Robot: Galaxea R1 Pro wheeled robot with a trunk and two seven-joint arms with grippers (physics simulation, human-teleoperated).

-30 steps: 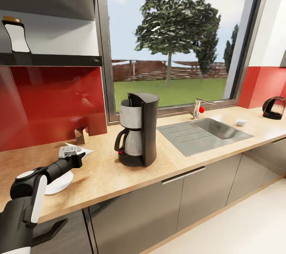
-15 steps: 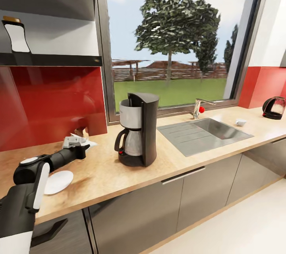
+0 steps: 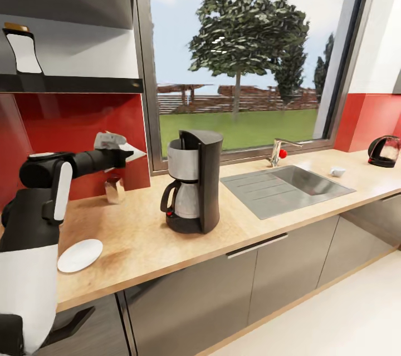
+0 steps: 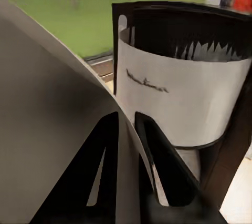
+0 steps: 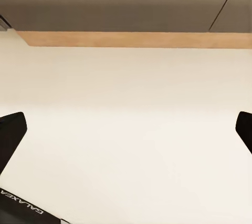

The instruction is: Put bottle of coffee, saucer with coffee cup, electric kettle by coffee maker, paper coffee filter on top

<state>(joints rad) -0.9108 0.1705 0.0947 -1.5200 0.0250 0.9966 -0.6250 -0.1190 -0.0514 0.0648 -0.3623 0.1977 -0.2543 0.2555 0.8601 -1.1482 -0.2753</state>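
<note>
A tall black coffee maker (image 3: 192,180) with a silver-grey basket and steel carafe stands upright on the long light wood countertop (image 3: 239,228), left of the inset sink. A white paper filter (image 3: 129,151) is held in the air by the left gripper (image 3: 120,156), left of the machine's top. A flat white saucer (image 3: 79,255) lies near the counter's front edge. A small white cup (image 3: 337,171) sits right of the sink; a dark kettle (image 3: 384,151) stands at the far right. A white-labelled bottle (image 3: 22,49) stands on the dark wall shelf (image 3: 72,84)
</note>
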